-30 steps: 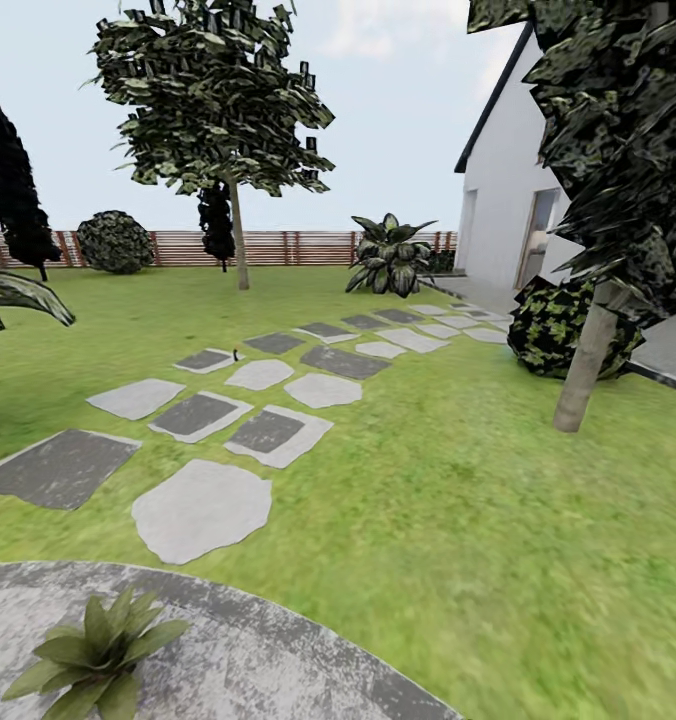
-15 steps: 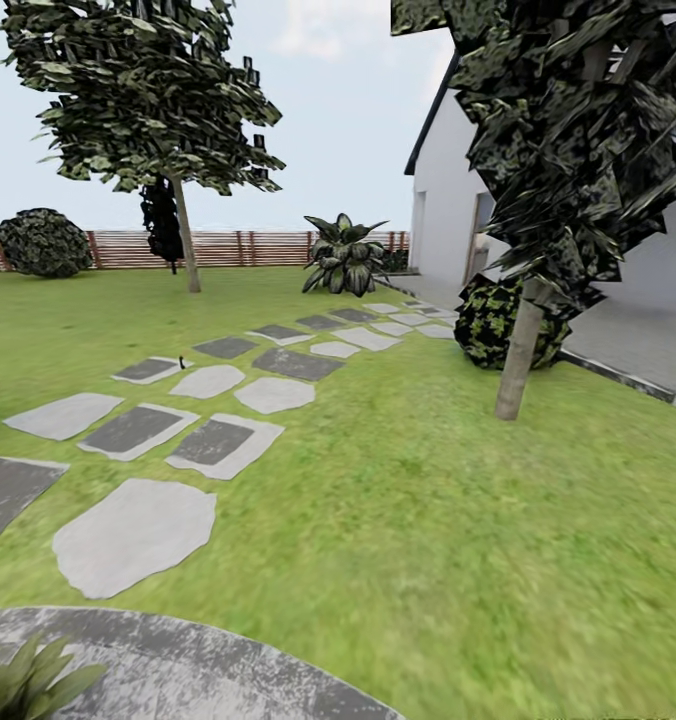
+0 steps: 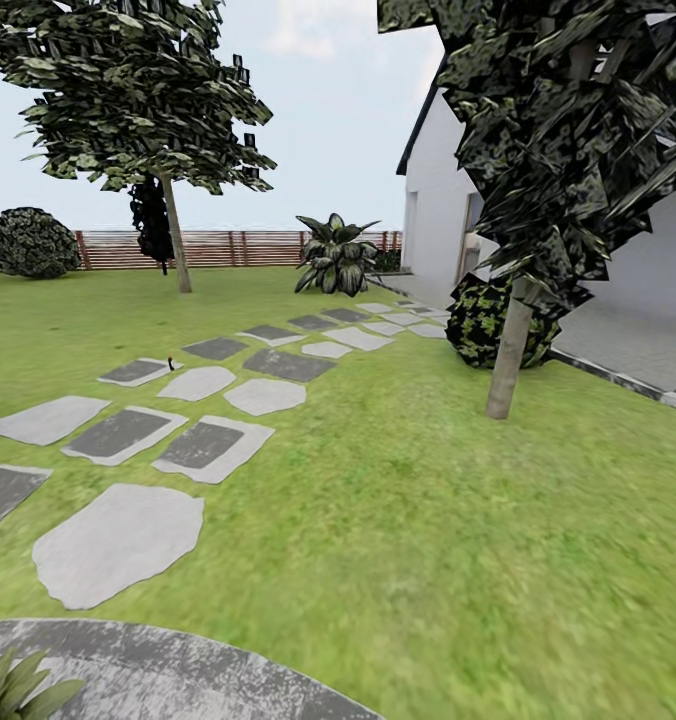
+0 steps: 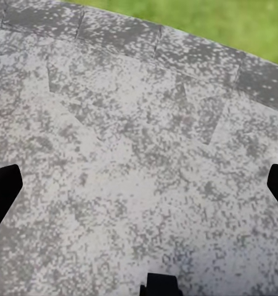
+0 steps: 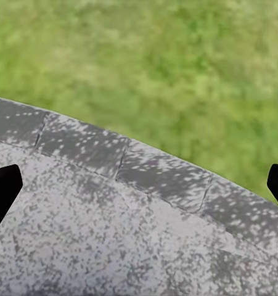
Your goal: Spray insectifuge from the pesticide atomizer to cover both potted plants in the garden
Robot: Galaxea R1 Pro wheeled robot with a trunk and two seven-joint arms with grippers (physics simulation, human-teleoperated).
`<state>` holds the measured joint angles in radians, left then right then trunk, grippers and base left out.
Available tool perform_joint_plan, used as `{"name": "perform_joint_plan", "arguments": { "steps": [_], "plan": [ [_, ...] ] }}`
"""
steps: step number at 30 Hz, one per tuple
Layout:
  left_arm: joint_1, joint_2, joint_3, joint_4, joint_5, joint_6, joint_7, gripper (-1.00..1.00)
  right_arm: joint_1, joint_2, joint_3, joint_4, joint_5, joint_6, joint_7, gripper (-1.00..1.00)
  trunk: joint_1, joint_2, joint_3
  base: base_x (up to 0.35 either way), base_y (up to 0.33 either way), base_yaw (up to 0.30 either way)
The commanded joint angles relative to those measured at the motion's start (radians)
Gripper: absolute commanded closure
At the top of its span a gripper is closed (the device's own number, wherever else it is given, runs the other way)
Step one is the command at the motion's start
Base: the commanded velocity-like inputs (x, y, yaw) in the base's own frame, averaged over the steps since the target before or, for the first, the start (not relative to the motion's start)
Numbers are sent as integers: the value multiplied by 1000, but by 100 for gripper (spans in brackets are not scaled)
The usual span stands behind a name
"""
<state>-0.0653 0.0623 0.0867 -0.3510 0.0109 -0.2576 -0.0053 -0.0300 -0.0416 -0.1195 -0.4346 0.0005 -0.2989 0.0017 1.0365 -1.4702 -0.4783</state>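
The garden's lawn [image 3: 408, 520] spreads ahead, crossed by grey stepping stones [image 3: 118, 540]. A tiny dark upright object, probably the pesticide atomizer [image 3: 168, 361], stands on a far stone; it is too small to make out. Leaves of one potted plant [image 3: 13, 688] poke in at the lower left corner, on the round paved patio [image 3: 198, 672]. My left gripper [image 4: 139, 188] hangs open over the speckled patio [image 4: 132, 142], its black fingertips [image 4: 3, 191] wide apart. Over the patio's edge [image 5: 151, 172] and grass [image 5: 151, 68], my right gripper [image 5: 139, 185] is open too.
A slim tree trunk [image 3: 506, 350] stands on the right with a dark bush [image 3: 483, 322] behind it. A white house [image 3: 448, 210] is at the far right. A striped-leaf shrub [image 3: 335, 255], another tree [image 3: 174, 235] and the wooden fence [image 3: 248, 248] line the back.
The head camera has swung to the right, so the whole scene slid left. The potted plant has gone from the lower left to the corner's edge.
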Motion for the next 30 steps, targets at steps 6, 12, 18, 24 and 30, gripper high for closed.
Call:
{"name": "perform_joint_plan", "arguments": {
  "steps": [6, 12, 18, 24, 30],
  "plan": [
    [-1, 1, 7, 1, 4, -3, -1, -100, -1, 0, -2, 2, 1, -3, -3, -100, 23, -43, -20, 0, 0, 0],
    [-10, 7, 9, -1, 11, -1, 2, -100, -1, 0, 0, -15, 2, -3, 2, -100, 46, -85, -39, 0, 0, 0],
    [-86, 11, 10, -7, 12, 10, 10, -100, -1, 0, 4, -129, 3, -2, 6, -100, 69, -127, -58, 0, 0, 0],
    [-144, 16, 11, 0, 13, 13, 1, -100, -3, 0, 4, -198, 4, -1, 9, -100, 92, -169, -76, 0, 0, 0],
    [-145, 30, 11, 10, 15, 4, -5, -100, -4, 1, 5, -175, 4, -5, 6, -100, 115, -211, -95, 0, 0, 0]
  ]
}}
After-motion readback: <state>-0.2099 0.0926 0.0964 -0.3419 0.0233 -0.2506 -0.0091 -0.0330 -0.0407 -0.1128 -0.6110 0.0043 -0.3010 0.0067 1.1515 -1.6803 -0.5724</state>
